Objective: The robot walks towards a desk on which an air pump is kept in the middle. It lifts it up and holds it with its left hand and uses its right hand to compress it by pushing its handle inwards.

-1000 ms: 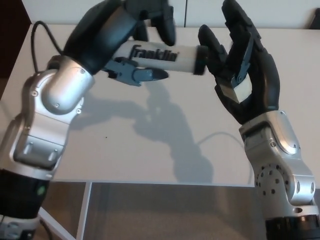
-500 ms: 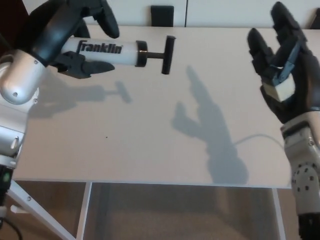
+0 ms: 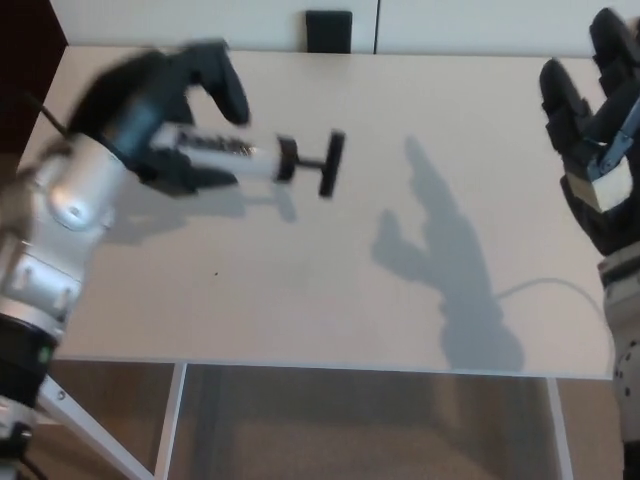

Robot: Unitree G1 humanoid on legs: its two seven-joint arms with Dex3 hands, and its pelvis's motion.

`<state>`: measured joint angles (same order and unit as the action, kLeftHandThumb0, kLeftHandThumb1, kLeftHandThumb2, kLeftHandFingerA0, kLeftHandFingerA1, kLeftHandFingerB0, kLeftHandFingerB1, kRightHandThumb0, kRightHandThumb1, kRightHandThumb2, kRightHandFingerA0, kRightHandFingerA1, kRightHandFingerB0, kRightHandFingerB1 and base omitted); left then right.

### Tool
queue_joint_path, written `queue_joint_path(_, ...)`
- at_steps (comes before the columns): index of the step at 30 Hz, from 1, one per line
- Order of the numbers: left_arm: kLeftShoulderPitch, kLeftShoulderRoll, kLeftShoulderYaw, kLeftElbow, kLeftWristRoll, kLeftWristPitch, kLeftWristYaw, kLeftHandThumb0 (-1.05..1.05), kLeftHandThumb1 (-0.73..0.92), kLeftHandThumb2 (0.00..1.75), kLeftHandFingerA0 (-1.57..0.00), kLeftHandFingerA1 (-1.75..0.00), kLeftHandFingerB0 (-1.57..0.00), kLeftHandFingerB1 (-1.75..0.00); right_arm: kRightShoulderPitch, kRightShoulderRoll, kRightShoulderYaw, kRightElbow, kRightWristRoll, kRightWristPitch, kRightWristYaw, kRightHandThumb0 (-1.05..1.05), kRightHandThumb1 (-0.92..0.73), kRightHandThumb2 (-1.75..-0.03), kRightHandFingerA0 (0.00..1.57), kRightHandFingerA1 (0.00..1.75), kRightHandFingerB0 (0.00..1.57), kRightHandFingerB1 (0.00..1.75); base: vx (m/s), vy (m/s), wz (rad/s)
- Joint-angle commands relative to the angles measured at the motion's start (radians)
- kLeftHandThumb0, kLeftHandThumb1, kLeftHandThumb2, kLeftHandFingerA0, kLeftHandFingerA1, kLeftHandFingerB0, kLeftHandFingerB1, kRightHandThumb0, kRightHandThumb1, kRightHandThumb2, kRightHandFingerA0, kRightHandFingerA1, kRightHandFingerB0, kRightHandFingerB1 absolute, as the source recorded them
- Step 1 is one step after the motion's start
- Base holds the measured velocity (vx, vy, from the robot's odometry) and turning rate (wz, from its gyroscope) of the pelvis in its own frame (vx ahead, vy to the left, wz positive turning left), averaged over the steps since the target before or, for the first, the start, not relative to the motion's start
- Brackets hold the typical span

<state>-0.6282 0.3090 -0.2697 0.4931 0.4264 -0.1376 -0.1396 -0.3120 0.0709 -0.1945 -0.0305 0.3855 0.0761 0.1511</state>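
Head view, looking down on a big pale bench (image 3: pixel 330 300) that fills most of the frame. Left hand (image 3: pixel 165 110) sits in the upper left, a bit motion-blurred, with its black fingers wrapped round the white barrel of the air pump (image 3: pixel 262 162). Pump's long axis runs roughly left to right across the picture, tilted slightly down toward the right, and it's held just above the bench with its shadow underneath. Its black T-handle (image 3: pixel 331 164) points toward frame right, rod pulled out. Right hand (image 3: pixel 598 150) is way over at the right edge, well apart from the pump, fingers spread wide and holding nothing. Small dark block (image 3: pixel 329 31) at the bench's far edge.
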Motion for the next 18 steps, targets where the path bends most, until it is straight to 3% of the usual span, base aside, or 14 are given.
queue_joint_path(1, -0.036, -0.044, -0.09, 0.131, 0.09, -0.078, 0.08, -0.03, 0.65, 0.53, -0.64, -1.75, -0.5, -1.63, 0.051, -0.012, 0.035, -0.168, -0.052, -0.046, -0.025, -0.94, -0.84, -1.17, 0.0, 0.06, 0.0, 0.05, 0.0, 0.0, 0.0)
queue_joint_path(2, -0.042, -0.055, -0.108, 0.151, 0.1, -0.07, 0.077, 0.0, 0.67, 0.49, -0.64, -1.75, -0.44, -1.6, 0.059, -0.012, 0.044, -0.199, -0.061, -0.052, -0.028, -0.94, -0.83, -1.17, 0.0, 0.08, 0.0, 0.05, 0.0, 0.0, 0.0)
queue_joint_path(7, -0.06, -0.1, -0.147, 0.226, 0.113, -0.061, 0.101, 0.0, 0.67, 0.48, -0.61, -1.75, -0.43, -1.62, 0.081, -0.008, 0.062, -0.285, -0.072, -0.048, -0.041, -0.93, -0.82, -1.16, 0.0, 0.09, 0.0, 0.06, 0.0, 0.0, 0.0)
queue_joint_path(8, -0.08, -0.122, -0.166, 0.291, 0.119, -0.087, 0.127, 0.02, 0.64, 0.56, -0.59, -1.75, -0.45, -1.72, 0.089, -0.009, 0.07, -0.325, -0.071, -0.039, -0.046, -0.93, -0.81, -1.16, 0.0, 0.1, 0.0, 0.07, 0.0, 0.0, 0.0)
queue_joint_path(10, -0.089, -0.127, -0.171, 0.306, 0.118, -0.086, 0.12, 0.0, 0.69, 0.47, -0.59, -1.75, -0.44, -1.65, 0.091, -0.008, 0.073, -0.337, -0.07, -0.035, -0.049, -0.93, -0.8, -1.15, 0.0, 0.1, 0.0, 0.07, 0.0, 0.0, 0.0)
queue_joint_path(11, -0.103, -0.136, -0.167, 0.318, 0.103, -0.062, 0.086, -0.16, 0.55, 0.56, -0.63, -1.19, -0.6, -0.84, 0.092, -0.008, 0.076, -0.351, -0.071, -0.03, -0.053, -0.93, -0.8, -1.15, 0.0, 0.11, 0.0, 0.07, 0.0, 0.0, 0.0)
queue_joint_path(12, -0.122, -0.148, -0.162, 0.336, 0.085, -0.037, 0.047, -0.16, 0.55, 0.56, -0.63, -1.19, -0.6, -0.84, 0.094, -0.008, 0.079, -0.368, -0.072, -0.024, -0.059, -0.93, -0.8, -1.15, 0.0, 0.11, 0.0, 0.07, 0.0, 0.0, 0.0)
queue_joint_path(13, -0.141, -0.149, -0.174, 0.336, 0.086, 0.014, -0.022, -0.7, 0.43, 0.8, 0.0, -0.1, -0.08, -0.25, 0.095, -0.008, 0.081, -0.374, -0.077, -0.024, -0.062, -0.92, -0.81, -1.15, 0.0, 0.12, 0.0, 0.08, 0.0, 0.0, 0.0)
queue_joint_path(15, -0.155, -0.148, -0.183, 0.336, 0.09, 0.047, -0.069, -0.7, 0.43, 0.8, 0.0, -0.1, -0.08, -0.25, 0.096, -0.008, 0.082, -0.377, -0.08, -0.023, -0.065, -0.92, -0.81, -1.15, 0.0, 0.12, 0.0, 0.08, 0.0, 0.0, 0.0)
queue_joint_path(16, -0.172, -0.143, -0.2, 0.327, 0.1, 0.096, -0.132, -0.83, 0.47, 0.86, 0.0, 0.0, 0.0, -0.04, 0.098, -0.008, 0.085, -0.383, -0.084, -0.023, -0.067, -0.92, -0.81, -1.15, 0.0, 0.12, 0.0, 0.08, 0.0, 0.0, 0.0)
queue_joint_path(18, -0.177, -0.133, -0.195, 0.31, 0.09, 0.106, -0.161, -0.88, 0.46, 0.85, 0.0, 0.0, 0.0, -0.02, 0.097, -0.008, 0.086, -0.385, -0.083, -0.023, -0.069, -0.91, -0.82, -1.15, 0.0, 0.12, 0.0, 0.08, 0.0, 0.0, 0.0)
